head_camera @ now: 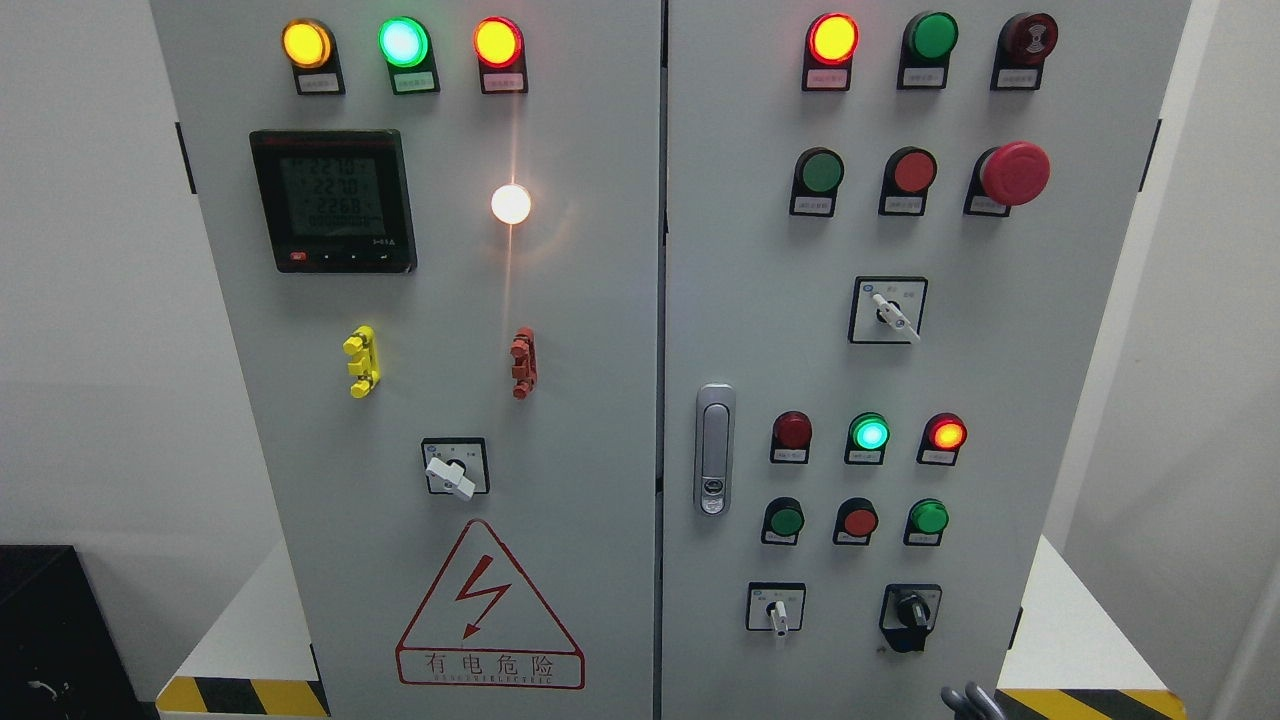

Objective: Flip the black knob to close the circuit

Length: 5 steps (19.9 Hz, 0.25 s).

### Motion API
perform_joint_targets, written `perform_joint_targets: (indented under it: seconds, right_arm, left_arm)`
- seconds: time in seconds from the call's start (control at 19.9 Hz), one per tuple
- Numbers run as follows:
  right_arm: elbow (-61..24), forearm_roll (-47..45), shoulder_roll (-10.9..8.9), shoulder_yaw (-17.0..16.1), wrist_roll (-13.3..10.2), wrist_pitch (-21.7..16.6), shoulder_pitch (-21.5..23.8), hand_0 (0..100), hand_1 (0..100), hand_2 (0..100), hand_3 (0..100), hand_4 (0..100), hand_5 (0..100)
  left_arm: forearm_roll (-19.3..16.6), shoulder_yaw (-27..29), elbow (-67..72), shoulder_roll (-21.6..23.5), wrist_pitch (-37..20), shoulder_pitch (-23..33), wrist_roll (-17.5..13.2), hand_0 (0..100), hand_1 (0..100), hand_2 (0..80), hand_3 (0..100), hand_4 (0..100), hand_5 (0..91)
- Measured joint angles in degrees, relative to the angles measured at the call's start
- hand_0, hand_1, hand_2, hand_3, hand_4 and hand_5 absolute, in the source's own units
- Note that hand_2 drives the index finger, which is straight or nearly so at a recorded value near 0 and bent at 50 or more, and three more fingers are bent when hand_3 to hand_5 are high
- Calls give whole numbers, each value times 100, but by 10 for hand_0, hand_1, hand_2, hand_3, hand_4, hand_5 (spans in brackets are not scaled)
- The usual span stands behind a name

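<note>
The black knob [911, 610] sits at the lower right of the grey cabinet's right door [1050, 420], in a black mount, its pointer standing roughly upright. Only the grey tip of my right hand [968, 702] shows, at the bottom edge. It is below and slightly right of the knob and does not touch it. My left hand is out of view.
A white selector switch [777, 610] sits left of the knob, with round push buttons [859, 521] and lit indicator lamps [869, 434] above. The door handle [713, 450] is on the right door's left edge. A red mushroom stop button [1014, 173] sticks out higher up. Yellow-black hazard tape [1085, 704] marks the base.
</note>
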Motion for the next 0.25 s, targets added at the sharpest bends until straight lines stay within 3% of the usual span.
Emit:
perform_joint_targets:
  seconds: [0.25]
  right_arm:
    - [-20,-164,-2,14,130,-64,47,0,0,8,28,0,0]
  left_arm:
    - [0,0,0,0,0,0,0,120,556,0,0,0,0]
